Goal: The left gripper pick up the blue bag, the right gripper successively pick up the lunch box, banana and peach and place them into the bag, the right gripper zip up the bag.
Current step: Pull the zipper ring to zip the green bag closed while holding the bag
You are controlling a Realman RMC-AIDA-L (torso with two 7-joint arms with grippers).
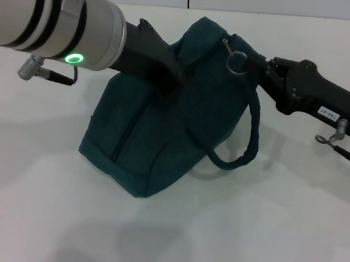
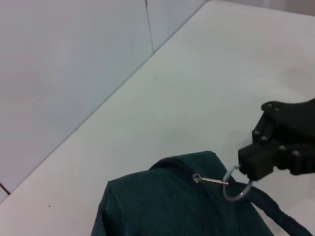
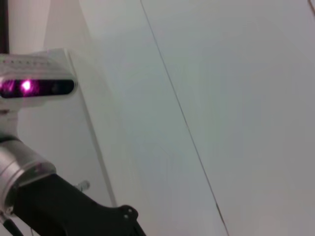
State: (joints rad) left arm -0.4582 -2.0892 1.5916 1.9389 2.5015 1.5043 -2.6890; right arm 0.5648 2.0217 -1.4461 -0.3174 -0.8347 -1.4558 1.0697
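One blue bag (image 1: 156,135) stands on the desk (image 1: 276,238). The left gripper (image 1: 169,87) clamps its top edge; the right gripper (image 1: 260,68) pinches its ring zipper pull (image 1: 236,63).

Legible text: none. One small white label (image 1: 328,112) is borne on the black body of the right tool (image 1: 261,68) in the head view; dark characters are printed on it but cannot be made out. No brand, number or sign is readable on the blue bag (image 1: 163,130) in the head or left wrist views
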